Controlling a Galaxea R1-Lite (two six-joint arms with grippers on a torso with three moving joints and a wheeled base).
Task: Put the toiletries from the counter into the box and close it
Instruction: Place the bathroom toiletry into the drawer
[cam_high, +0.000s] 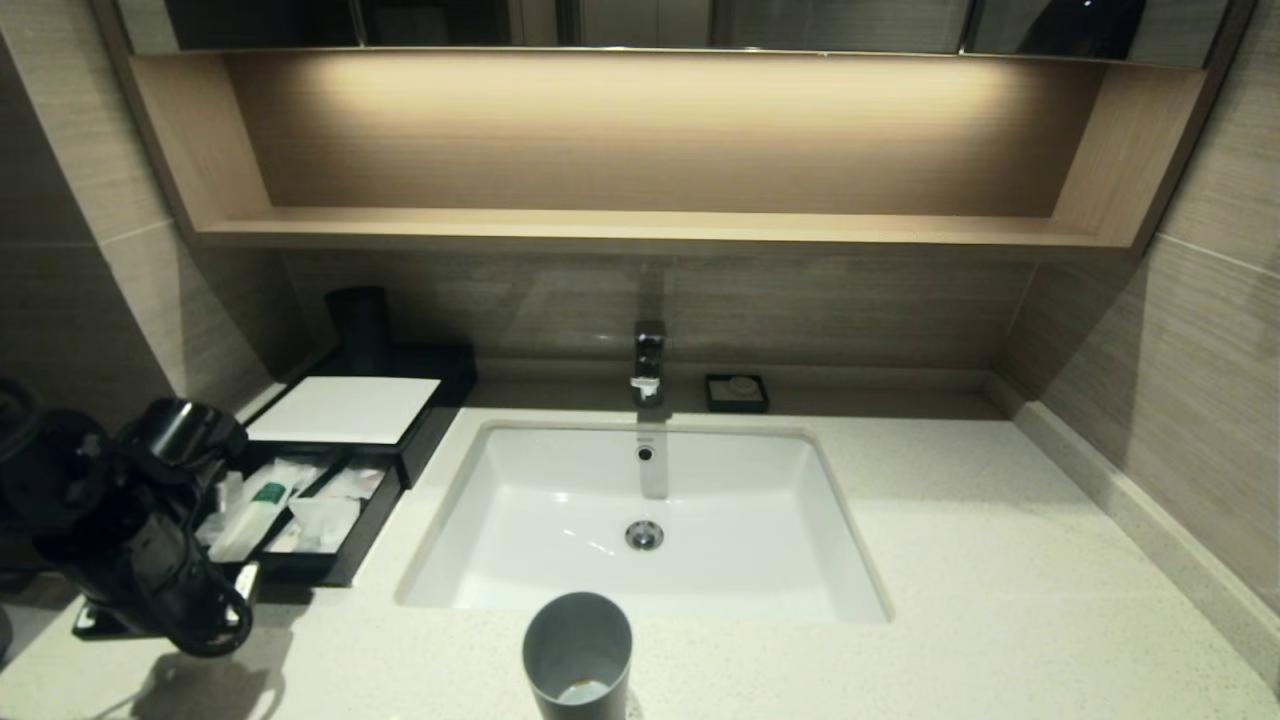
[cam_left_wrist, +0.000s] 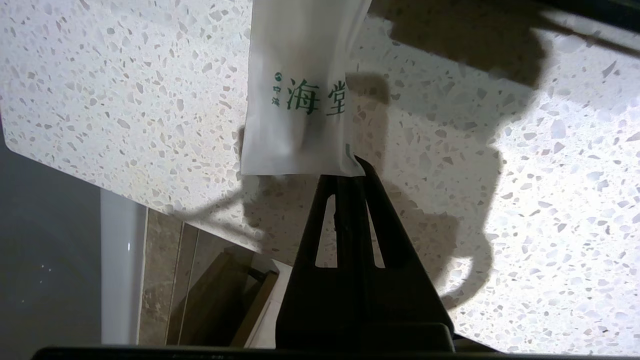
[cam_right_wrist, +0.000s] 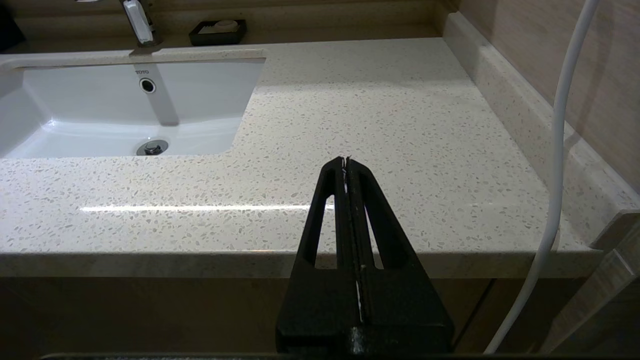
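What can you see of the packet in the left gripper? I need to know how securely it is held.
The packet is a flat white matte wrapper with green Chinese lettering. The left gripper is shut on its bottom edge near one corner, a thin hold. It hangs above the speckled counter; its far end is cut off from view.

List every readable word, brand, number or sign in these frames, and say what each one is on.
"海堂" in green, with smaller blurred green characters beside it: on the white packet pinched in the left gripper.
"TOTO": on the sink wall, above the overflow hole.
Green print on the packets in the open drawer: too small to read.
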